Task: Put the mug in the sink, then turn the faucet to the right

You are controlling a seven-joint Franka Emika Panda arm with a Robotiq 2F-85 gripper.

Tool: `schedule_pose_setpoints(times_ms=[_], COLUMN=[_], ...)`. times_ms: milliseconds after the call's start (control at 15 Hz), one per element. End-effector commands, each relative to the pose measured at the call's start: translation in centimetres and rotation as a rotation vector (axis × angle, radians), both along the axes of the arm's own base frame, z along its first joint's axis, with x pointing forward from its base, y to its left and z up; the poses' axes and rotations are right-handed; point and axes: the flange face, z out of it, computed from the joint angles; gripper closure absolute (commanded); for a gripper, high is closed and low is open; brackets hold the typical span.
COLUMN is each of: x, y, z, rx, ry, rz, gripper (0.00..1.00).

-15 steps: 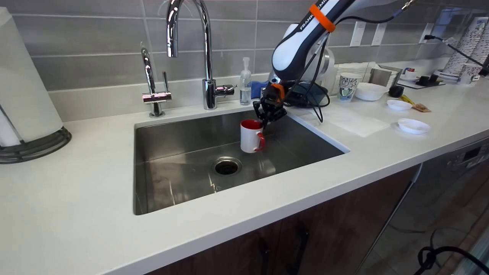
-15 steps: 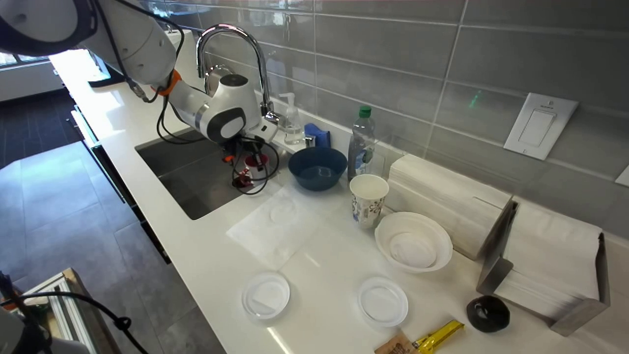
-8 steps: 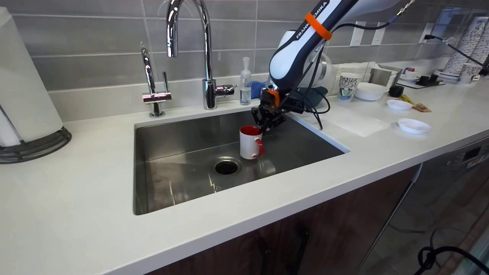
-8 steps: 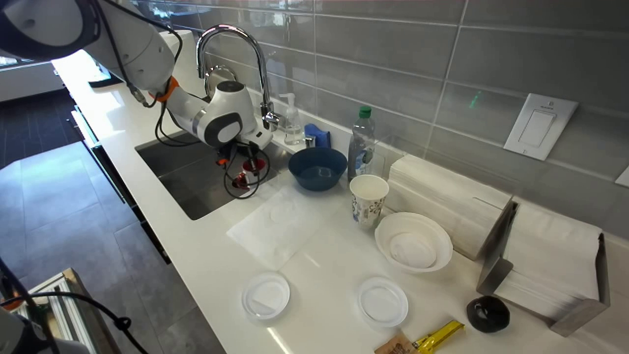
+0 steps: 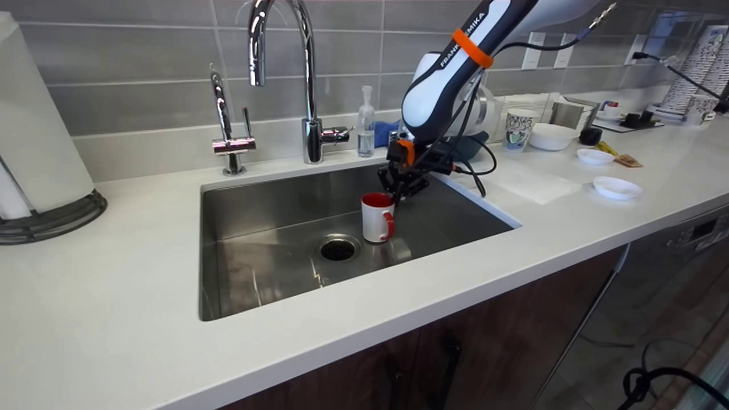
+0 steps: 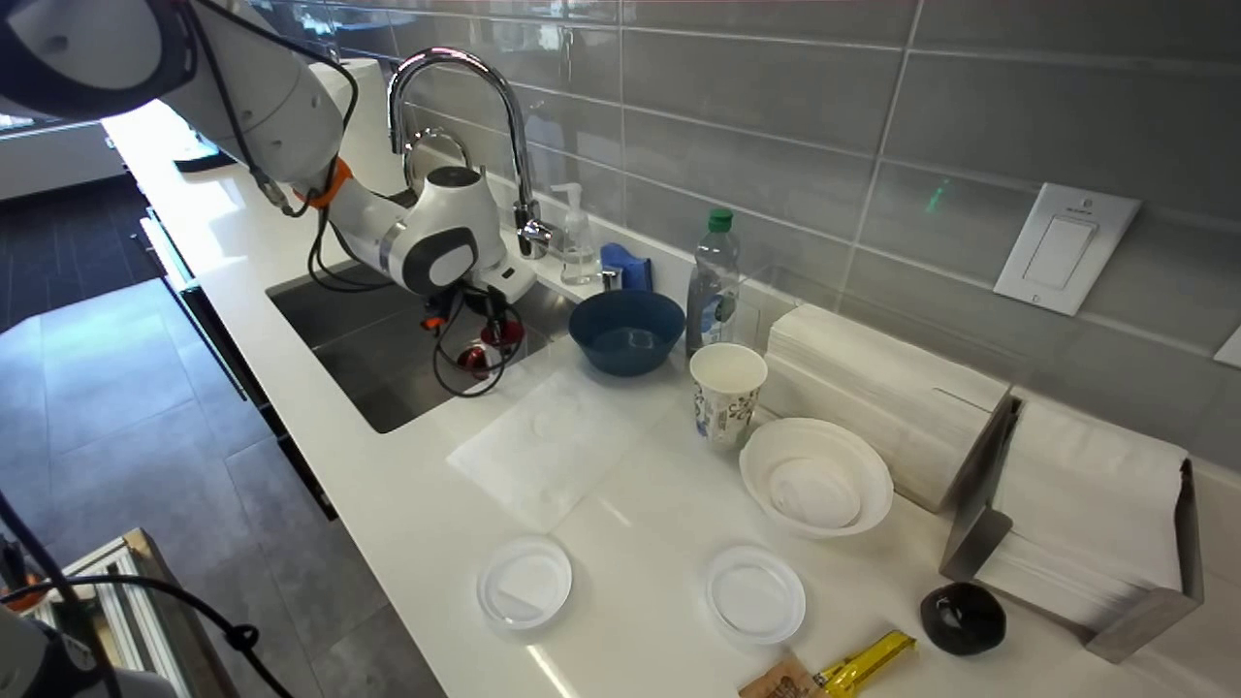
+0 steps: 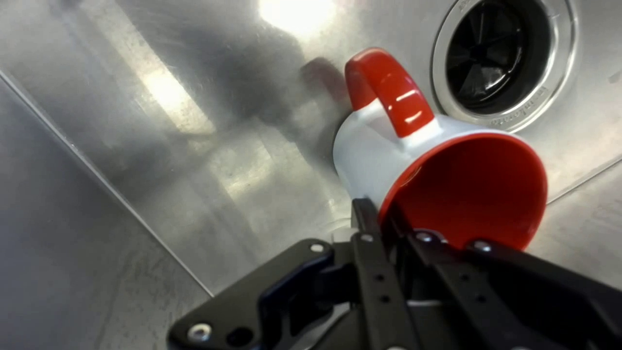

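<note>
Low in the wrist view a black two-finger gripper (image 7: pixel 380 214) pinches the rim of a white cylindrical mug with red handle and lining (image 7: pixel 432 167), right of centre, inside a grey stainless-steel sink (image 7: pixel 233 160), while a curved chrome faucet (image 5: pixel 310 91) stands upper left in both exterior views

The sink (image 5: pixel 267 208) holds a mug (image 5: pixel 373 225) — faucet (image 5: pixel 312 141) behind.

Grey tiled wall (image 6: pixel 756 116) behind white worktop (image 5: pixel 364 299), dark wooden cabinets (image 5: pixel 501 327) below, light switch (image 6: pixel 1062 250) on wall, grey tiled floor (image 6: pixel 184 378)
</note>
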Motion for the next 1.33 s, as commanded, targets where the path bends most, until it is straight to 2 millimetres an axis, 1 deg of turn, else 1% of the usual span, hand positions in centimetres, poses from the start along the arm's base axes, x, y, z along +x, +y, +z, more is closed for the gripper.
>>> schedule_pose_setpoints(times_ms=[0, 400, 1000, 1067, 1133, 1200, 1267], x=[0.1, -0.4, -0.7, -0.7, -0.7, -0.7, -0.7], y=[1.0, 2.2, 1.8, 1.8, 1.9, 1.8, 1.8], z=[0.3, 0.1, 0.1, 0.1, 0.1, 0.1, 0.0], rx=[0.016, 0.015, -0.005, -0.004, -0.003, -0.003, -0.004], ry=[-0.019, 0.013, 0.029, 0.031, 0.033, 0.035, 0.040], rz=[0.015, 0.041, 0.056, 0.059, 0.063, 0.065, 0.068], gripper=[0.98, 0.98, 0.98, 0.92, 0.67, 0.66, 0.59])
